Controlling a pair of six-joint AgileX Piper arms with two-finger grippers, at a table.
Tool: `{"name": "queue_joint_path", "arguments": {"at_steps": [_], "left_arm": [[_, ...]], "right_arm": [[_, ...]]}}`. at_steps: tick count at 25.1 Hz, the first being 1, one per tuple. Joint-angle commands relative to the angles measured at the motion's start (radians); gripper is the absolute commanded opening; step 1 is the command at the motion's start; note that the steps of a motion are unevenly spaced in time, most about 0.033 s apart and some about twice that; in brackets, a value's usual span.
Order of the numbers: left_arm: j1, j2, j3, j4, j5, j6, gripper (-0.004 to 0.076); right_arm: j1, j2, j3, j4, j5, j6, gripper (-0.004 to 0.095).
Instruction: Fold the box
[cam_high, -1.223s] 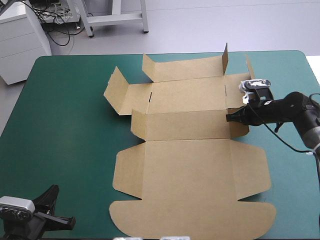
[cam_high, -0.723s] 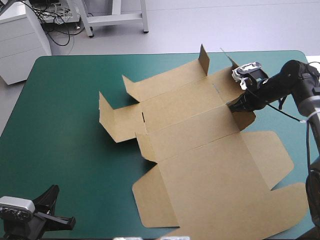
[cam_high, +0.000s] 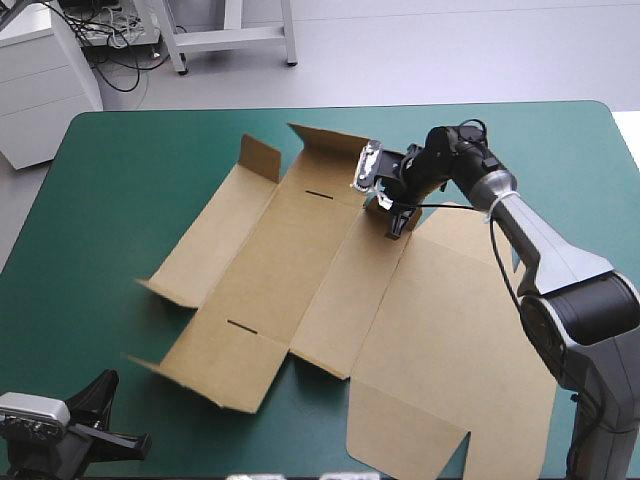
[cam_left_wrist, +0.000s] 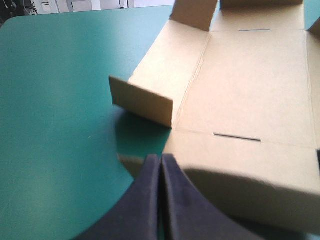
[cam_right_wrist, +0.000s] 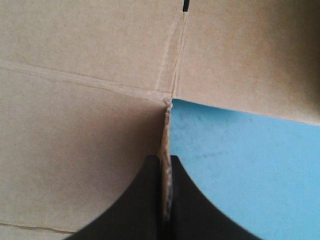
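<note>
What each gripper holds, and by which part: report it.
Right gripper: shut on the box, pinching a small raised flap's edge. Left gripper: shut, holding nothing.

Plain teal-green cover (cam_high: 120, 190), lying flat.

1. No readable text, label, brand, number or sign in any of the three views.
2. Bare brown board on the box (cam_high: 262, 268), with nothing printed on any panel in view.
3. Plain teal-green table cover (cam_high: 110, 200), with no marking on it.
</note>
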Motion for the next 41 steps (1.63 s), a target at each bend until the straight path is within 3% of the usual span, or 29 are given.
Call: {"name": "queue_joint_path", "arguments": {"at_steps": [1, 8, 16, 18, 20, 24, 25, 26, 29, 32, 41], "left_arm": [[-0.005, -0.015, -0.029, -0.012, -0.069, -0.009, -0.0032], [-0.005, -0.015, -0.028, -0.012, -0.071, -0.007, -0.0032], [-0.005, -0.015, -0.028, -0.012, -0.071, -0.008, -0.0032], [-0.005, -0.015, -0.028, -0.012, -0.071, -0.006, -0.0032], [-0.005, -0.015, -0.028, -0.012, -0.071, -0.006, -0.0032], [-0.005, -0.015, -0.028, -0.012, -0.071, -0.008, -0.0032], [-0.005, -0.015, -0.028, -0.012, -0.071, -0.008, -0.0032], [-0.005, -0.015, -0.028, -0.012, -0.071, -0.008, -0.0032], [-0.005, -0.015, -0.028, -0.012, -0.071, -0.008, -0.0032], [-0.005, -0.015, -0.028, -0.012, -0.071, -0.008, -0.0032], [-0.005, -0.015, -0.028, -0.012, -0.071, -0.008, -0.0032]], "right_arm": [[0.035, -0.056, -0.037, 0.013, -0.034, -0.158, -0.0024], [0.057, -0.056, -0.042, 0.011, -0.050, -0.289, -0.0023], [0.057, -0.056, -0.042, 0.013, -0.093, -0.286, -0.0021], [0.057, -0.056, -0.042, 0.011, -0.102, -0.228, 0.0008], [0.057, -0.056, -0.042, 0.011, -0.106, -0.218, 0.0090], [0.057, -0.056, -0.042, 0.009, -0.131, -0.095, 0.0541], [0.057, -0.057, -0.042, 0.005, -0.131, -0.040, 0.0612], [0.057, -0.057, -0.042, 0.005, -0.131, 0.016, 0.0621], [0.057, -0.065, -0.044, -0.039, -0.097, 0.170, 0.0619], [0.057, -0.089, -0.044, -0.047, -0.050, 0.195, 0.0561], [0.056, -0.216, -0.044, -0.041, 0.024, 0.449, 0.0211]]}}
